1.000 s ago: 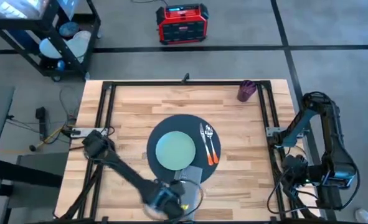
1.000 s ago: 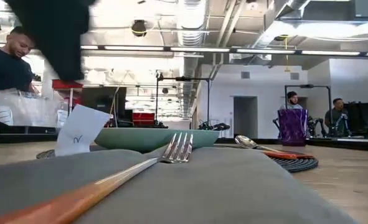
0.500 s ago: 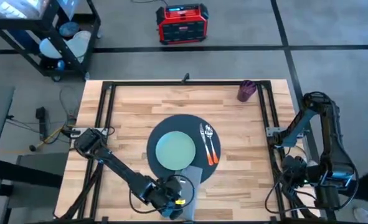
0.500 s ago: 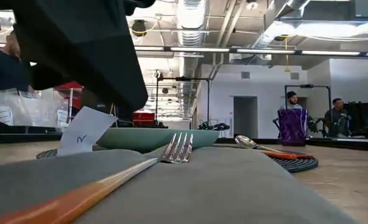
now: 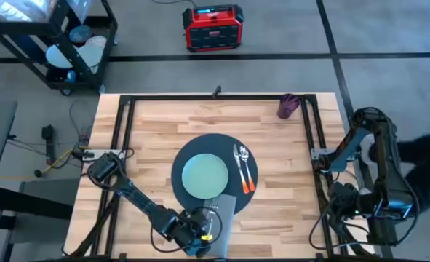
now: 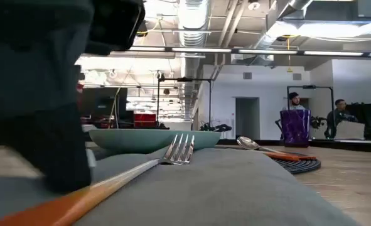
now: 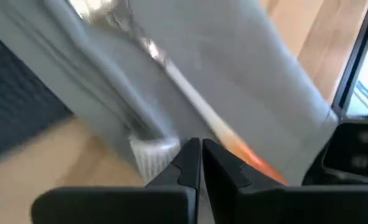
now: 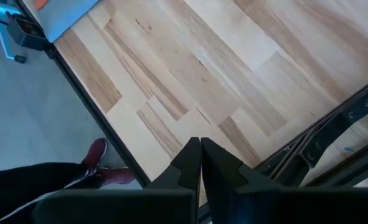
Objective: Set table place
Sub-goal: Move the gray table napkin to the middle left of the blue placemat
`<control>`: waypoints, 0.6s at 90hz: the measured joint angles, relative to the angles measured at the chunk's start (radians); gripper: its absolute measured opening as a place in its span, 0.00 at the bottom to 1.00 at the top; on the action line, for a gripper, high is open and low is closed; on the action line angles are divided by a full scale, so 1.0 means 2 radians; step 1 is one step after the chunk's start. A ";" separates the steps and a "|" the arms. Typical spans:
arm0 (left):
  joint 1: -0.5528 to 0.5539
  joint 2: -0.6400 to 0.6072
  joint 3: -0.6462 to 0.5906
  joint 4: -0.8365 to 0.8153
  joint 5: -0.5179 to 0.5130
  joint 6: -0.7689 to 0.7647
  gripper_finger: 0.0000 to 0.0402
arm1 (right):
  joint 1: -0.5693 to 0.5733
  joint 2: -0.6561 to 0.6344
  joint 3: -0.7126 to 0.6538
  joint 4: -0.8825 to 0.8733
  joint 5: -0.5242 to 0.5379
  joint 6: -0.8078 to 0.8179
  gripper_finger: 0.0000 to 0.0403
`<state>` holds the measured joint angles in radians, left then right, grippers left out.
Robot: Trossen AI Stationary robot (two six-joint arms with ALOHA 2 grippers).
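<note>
A: Though the place [image 5: 210, 175] lies flat in the middle of the table [image 5: 149, 138] in the high view, how would it handle?

B: I'd judge it light, limp and a bit grippy, a woven-looking mat; take it by a bare rim, not where the plate [image 5: 204, 177] weighs it down. The spoon and knife [image 5: 244, 166] lie on its right side. The left gripper [image 5: 202, 234] is low at the near edge, over the napkin [image 5: 222, 212]. The right arm is folded back off the right edge.

A: And from table height?

B: The napkin [image 6: 235, 188] fills the foreground, soft and wrinkled, with an orange-handled fork [image 6: 129, 176] across it. That fork is stiff, smooth and likely slippery; the handle is the place to pinch. The plate [image 6: 154, 139] sits behind; people stand far off in the room.

A: The left wrist view?

B: Its fingers [image 7: 185, 163] are pressed together with nothing between them, just over the fork's handle [image 7: 233, 146] on the grey cloth.

A: The right wrist?

B: The fingers [image 8: 187, 163] are together too, holding nothing, above bare striped wood [image 8: 221, 74] near the table's edge. A person's shoe [image 8: 95, 151] shows on the floor.
</note>
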<state>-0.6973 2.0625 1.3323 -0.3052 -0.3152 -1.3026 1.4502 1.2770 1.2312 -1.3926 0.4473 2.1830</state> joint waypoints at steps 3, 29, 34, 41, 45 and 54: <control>-0.002 0.000 0.000 0.002 0.002 -0.001 0.00 | 0.000 0.000 0.000 0.000 0.000 0.000 0.00; -0.060 -0.005 0.001 -0.043 -0.014 -0.169 0.00 | 0.000 0.000 0.000 -0.004 0.000 -0.002 0.00; -0.081 -0.005 0.001 -0.048 -0.015 -0.213 0.00 | 0.000 0.000 0.000 -0.009 0.000 -0.002 0.00; -0.110 -0.006 0.001 -0.056 -0.021 -0.282 0.00 | 0.000 0.000 0.000 -0.013 0.000 -0.002 0.00; -0.126 -0.006 0.001 -0.062 -0.030 -0.322 0.00 | 0.000 0.000 0.000 -0.016 0.000 -0.002 0.00; -0.151 -0.008 0.001 -0.089 -0.032 -0.381 0.00 | 0.000 0.000 0.000 -0.022 0.000 -0.001 0.00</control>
<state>-0.9991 2.0457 1.3345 -0.4842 -0.3792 -2.0656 1.4502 1.2772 1.2312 -1.4359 0.4473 2.1803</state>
